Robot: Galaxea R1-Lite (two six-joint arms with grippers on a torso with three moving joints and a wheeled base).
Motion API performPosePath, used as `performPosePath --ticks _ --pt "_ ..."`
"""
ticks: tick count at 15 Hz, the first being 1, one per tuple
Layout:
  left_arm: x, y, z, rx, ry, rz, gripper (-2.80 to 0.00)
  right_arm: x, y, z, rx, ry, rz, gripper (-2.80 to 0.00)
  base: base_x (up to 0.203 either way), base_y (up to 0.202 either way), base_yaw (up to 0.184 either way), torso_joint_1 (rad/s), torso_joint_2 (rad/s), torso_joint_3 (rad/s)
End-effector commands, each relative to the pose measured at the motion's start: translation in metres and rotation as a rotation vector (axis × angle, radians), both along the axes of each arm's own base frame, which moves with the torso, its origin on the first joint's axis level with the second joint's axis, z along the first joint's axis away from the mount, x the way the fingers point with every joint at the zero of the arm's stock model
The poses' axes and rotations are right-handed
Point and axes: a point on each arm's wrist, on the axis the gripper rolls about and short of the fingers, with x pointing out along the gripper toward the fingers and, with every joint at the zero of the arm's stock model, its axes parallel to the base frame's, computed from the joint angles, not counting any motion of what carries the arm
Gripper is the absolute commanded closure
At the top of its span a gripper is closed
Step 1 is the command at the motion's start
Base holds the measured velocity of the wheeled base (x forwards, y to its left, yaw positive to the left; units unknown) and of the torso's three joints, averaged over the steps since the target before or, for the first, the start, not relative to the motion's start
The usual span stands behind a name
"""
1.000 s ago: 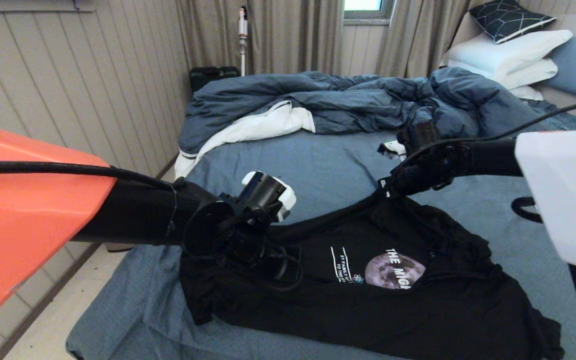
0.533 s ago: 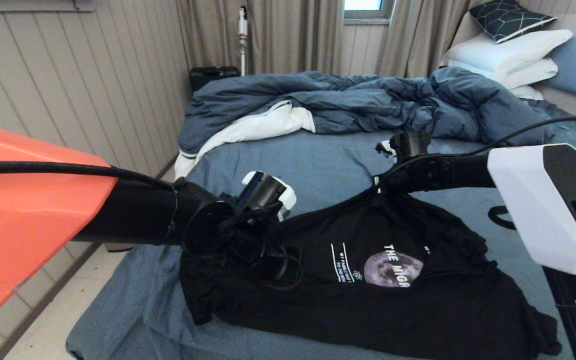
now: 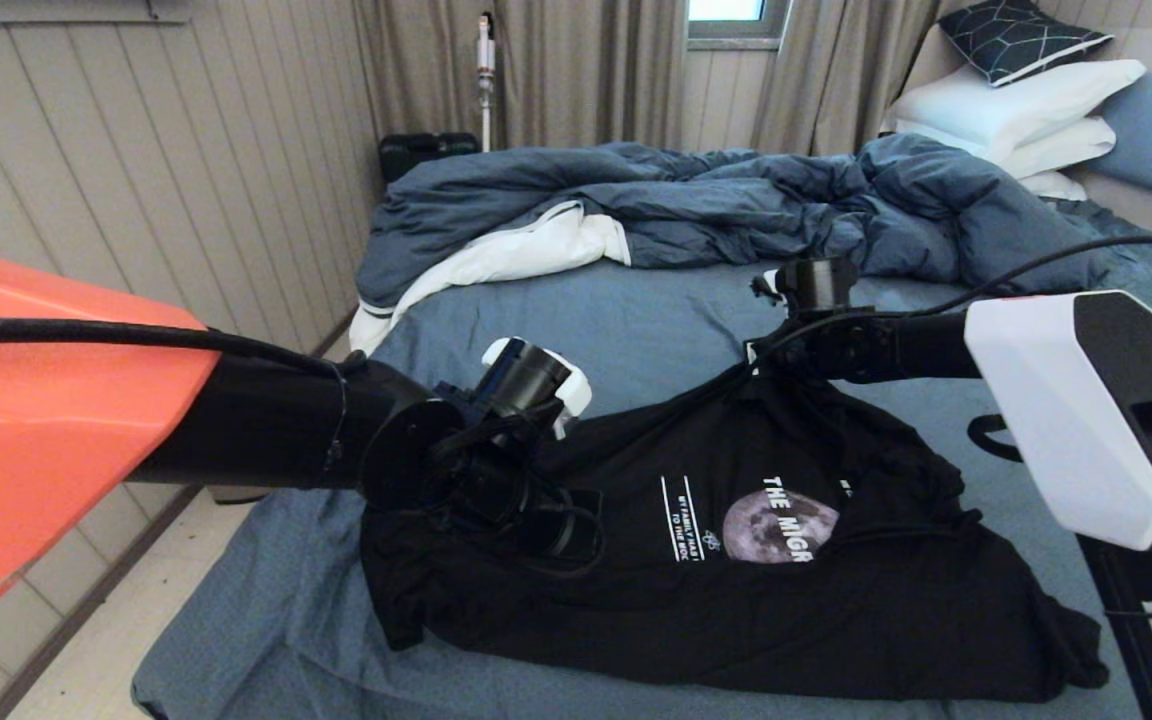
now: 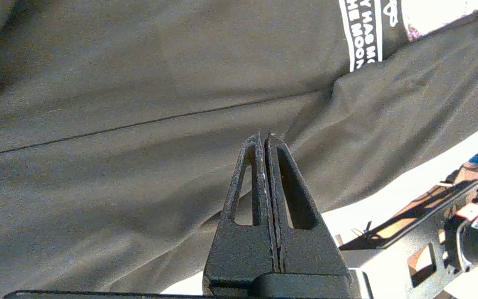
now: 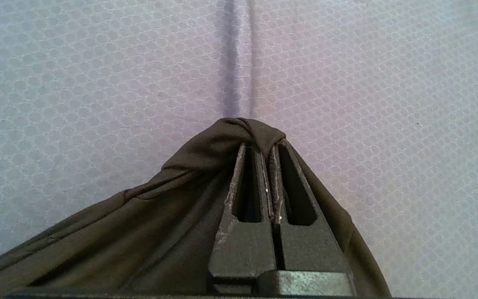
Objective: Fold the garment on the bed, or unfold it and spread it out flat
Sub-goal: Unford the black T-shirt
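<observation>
My right gripper [image 5: 269, 143] pinching garment [image 3: 736, 560] fold, lifted above bed [image 3: 636, 330]. My left gripper [image 4: 265, 136] pressed together at garment's left edge, pinching no cloth.

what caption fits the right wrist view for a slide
Right end effector shut on a bunched fold of the black garment, lifted above the blue-grey sheet of the bed.
</observation>
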Motion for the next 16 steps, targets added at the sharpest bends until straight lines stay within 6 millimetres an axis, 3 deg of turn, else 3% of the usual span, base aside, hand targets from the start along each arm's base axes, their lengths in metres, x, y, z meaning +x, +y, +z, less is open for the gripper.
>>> performPosePath --ticks 1,4,5,11,16 --pt "0.000 0.001 0.001 -0.001 0.002 0.002 0.00 0.000 -0.002 0.002 -0.001 -0.005 -0.004 0.00 0.000 0.000 0.000 0.000 0.00 0.000" --pt "0.000 0.001 0.001 -0.001 0.002 0.002 0.00 0.000 -0.002 0.002 0.001 -0.007 -0.004 0.00 0.000 0.000 0.000 0.000 0.00 0.000" --pt "0.000 0.001 0.001 -0.002 0.002 0.002 0.00 0.000 -0.001 0.001 0.007 -0.003 0.000 -2.80 0.000 0.000 0.000 0.000 0.00 0.000" --pt "-0.001 0.001 0.001 -0.002 0.000 0.003 0.00 -0.004 0.002 0.009 0.023 -0.008 0.025 -2.80 0.000 0.000 0.000 0.000 0.00 0.000" --pt "-0.002 0.002 0.007 -0.011 -0.010 0.005 0.00 -0.032 -0.002 0.059 0.119 -0.033 0.002 -2.80 0.000 0.000 0.000 0.000 0.00 0.000"
